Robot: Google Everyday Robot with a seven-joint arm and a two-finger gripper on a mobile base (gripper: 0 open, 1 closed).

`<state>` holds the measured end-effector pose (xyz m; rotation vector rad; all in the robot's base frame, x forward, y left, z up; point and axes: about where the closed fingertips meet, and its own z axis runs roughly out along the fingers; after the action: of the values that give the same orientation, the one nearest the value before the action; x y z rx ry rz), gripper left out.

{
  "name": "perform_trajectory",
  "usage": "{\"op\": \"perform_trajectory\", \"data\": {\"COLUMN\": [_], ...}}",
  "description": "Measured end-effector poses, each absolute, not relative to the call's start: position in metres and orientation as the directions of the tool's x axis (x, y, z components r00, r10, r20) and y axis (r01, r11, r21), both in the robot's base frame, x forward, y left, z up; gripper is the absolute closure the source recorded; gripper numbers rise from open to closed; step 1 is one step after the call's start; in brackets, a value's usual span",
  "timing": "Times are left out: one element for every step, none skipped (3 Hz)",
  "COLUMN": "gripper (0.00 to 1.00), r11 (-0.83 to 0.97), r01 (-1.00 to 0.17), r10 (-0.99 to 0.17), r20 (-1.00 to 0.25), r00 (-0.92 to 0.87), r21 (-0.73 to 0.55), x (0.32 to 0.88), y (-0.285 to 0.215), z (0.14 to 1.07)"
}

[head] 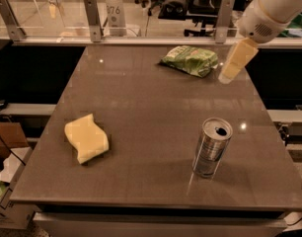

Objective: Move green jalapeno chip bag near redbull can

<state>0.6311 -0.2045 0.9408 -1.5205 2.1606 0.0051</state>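
Note:
The green jalapeno chip bag lies flat at the far edge of the brown table, right of centre. The redbull can, slim and silver with an open pull-tab top, stands upright near the front right. My gripper hangs from the white arm at the upper right, just right of the bag and a little above the table. It holds nothing that I can see.
A wavy yellow sponge lies at the front left. The table has a glass barrier with metal posts along its far edge. Boxes and cables sit on the floor at the left.

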Motion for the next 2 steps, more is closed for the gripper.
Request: {"op": "perform_trajectory", "data": {"gripper": [0.0,0.0], "r11": [0.418,0.452], "r01": [-0.869,-0.857], "r10": [-0.862,-0.845], "r20": [-0.419,-0.425], "r00": [-0.287,-0.323], "r21": [-0.264,-0.248], "x": [0.667,0.695], "y": [-0.197,-0.189], "z": [0.915,0.893]}}
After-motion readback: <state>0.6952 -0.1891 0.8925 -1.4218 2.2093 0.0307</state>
